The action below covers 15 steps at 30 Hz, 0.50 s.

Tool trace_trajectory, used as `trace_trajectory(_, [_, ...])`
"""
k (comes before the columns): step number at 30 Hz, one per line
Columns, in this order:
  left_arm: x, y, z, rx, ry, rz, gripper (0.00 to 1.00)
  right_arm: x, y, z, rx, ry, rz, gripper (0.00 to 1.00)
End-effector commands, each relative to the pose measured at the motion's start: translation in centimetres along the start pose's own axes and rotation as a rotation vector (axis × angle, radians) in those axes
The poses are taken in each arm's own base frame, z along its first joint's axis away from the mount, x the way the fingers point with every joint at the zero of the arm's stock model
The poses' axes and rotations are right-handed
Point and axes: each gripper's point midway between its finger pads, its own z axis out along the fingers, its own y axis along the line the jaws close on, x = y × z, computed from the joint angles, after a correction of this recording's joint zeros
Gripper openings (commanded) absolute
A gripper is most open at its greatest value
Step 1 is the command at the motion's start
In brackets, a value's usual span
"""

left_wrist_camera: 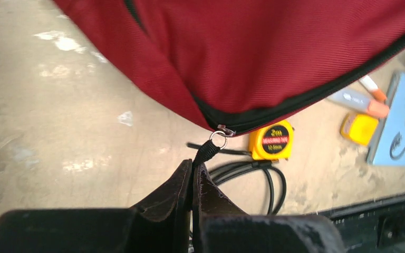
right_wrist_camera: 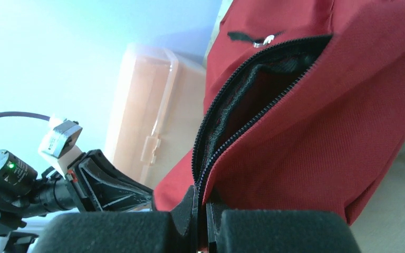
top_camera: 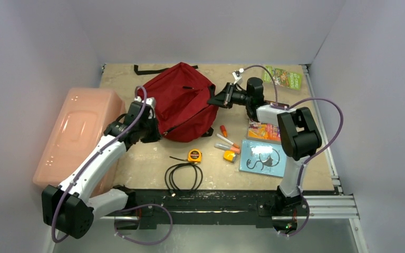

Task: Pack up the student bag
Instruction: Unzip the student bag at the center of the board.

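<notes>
The student bag (top_camera: pixel 179 100) is a dark red backpack lying at the back middle of the table. My left gripper (top_camera: pixel 155 130) is at its near-left corner. In the left wrist view the gripper (left_wrist_camera: pixel 192 171) is shut on the black zipper pull cord (left_wrist_camera: pixel 209 153) hanging from the bag (left_wrist_camera: pixel 274 52). My right gripper (top_camera: pixel 214 100) is at the bag's right side. In the right wrist view it (right_wrist_camera: pixel 200 204) is shut on the bag's fabric edge beside the zipper, and the zipper opening (right_wrist_camera: pixel 253 100) gapes, dark inside.
A pale pink plastic box (top_camera: pixel 76 137) stands at the left. In front of the bag lie a yellow tape measure (top_camera: pixel 194 155), a coiled black cable (top_camera: pixel 182 176), markers (top_camera: pixel 227 141), a blue book (top_camera: pixel 263 158) and a crayon pack (top_camera: pixel 263 130). A green packet (top_camera: pixel 283 78) lies back right.
</notes>
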Motion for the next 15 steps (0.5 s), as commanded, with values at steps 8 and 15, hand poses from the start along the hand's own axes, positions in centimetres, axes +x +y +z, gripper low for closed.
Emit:
trace_trajectory(8, [-4.0,8.3,2.0,-0.308,-0.060,-0.275,0.00,-7.4,-6.6,1.7,0.164,0.056,-0.157,0.00])
trace_trajectory(15, [-5.5,-1.1,2.2,0.155,-0.045,-0.192,0.00,-6.1,-7.4,0.2,0.455,0.030,-0.172,0.61])
